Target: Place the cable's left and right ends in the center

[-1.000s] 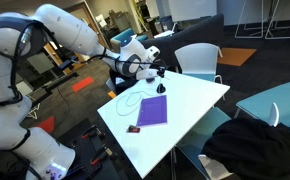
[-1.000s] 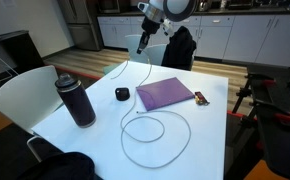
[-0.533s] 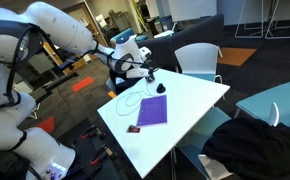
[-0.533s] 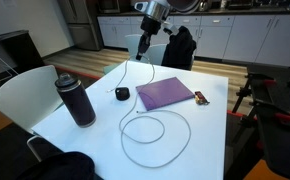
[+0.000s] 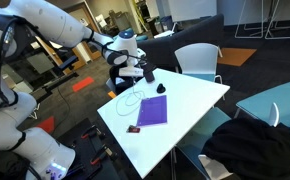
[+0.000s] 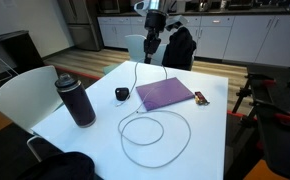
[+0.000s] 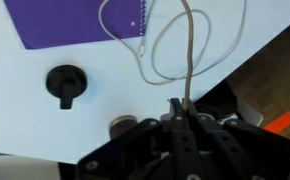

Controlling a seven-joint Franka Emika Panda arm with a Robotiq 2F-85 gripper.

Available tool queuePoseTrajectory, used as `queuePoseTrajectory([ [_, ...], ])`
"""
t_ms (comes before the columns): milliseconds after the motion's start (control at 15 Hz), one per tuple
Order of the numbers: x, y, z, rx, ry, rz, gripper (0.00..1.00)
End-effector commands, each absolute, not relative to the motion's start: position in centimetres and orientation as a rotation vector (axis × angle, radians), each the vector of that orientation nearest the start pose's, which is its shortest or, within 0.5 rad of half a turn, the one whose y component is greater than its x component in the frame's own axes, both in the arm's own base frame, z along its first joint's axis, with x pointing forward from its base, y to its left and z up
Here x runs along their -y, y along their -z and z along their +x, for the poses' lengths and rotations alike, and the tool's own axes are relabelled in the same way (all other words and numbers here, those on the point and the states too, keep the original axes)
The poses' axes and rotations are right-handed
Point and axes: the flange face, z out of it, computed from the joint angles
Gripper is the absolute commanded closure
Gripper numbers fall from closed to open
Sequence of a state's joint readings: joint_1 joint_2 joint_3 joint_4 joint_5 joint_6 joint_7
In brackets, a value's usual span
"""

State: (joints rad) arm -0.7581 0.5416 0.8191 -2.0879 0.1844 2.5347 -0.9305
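A thin white cable (image 6: 143, 128) lies on the white table (image 6: 210, 130) in a loose loop, with one strand running to the far edge. My gripper (image 6: 150, 42) hangs over that far edge, shut on the cable partway along, and the strand rises from the table to the fingers. In the wrist view the cable (image 7: 188, 50) runs straight out from between the closed fingertips (image 7: 175, 106). In an exterior view the gripper (image 5: 145, 72) is at the table's far corner, above the cable (image 5: 130, 100).
A purple notebook (image 6: 165, 93) lies mid-table and also shows in the wrist view (image 7: 75, 20). A black round object (image 6: 122, 94), a dark bottle (image 6: 75, 100) and a small dark item (image 6: 200, 99) are on the table. Chairs stand around it.
The gripper has lifted slightly and shifted sideways over the far edge, keeping hold of the cable partway along. The strand near it still bows, with more slack.
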Motion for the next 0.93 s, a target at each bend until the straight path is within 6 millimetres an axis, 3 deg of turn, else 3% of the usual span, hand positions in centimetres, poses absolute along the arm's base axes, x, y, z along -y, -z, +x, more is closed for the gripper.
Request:
queuePoseTrajectory([
  [0, -3.2, -25.1, 58.6, 1.069, 0.235, -2.359, 0.99],
  [200, -5.0, -23.8, 57.8, 1.148, 0.151, -2.314, 0.99],
  [667, -13.4, -18.6, 57.5, 1.333, 0.064, -2.209, 0.99],
  [867, -15.1, -16.1, 58.2, 1.351, 0.05, -2.236, 0.99],
])
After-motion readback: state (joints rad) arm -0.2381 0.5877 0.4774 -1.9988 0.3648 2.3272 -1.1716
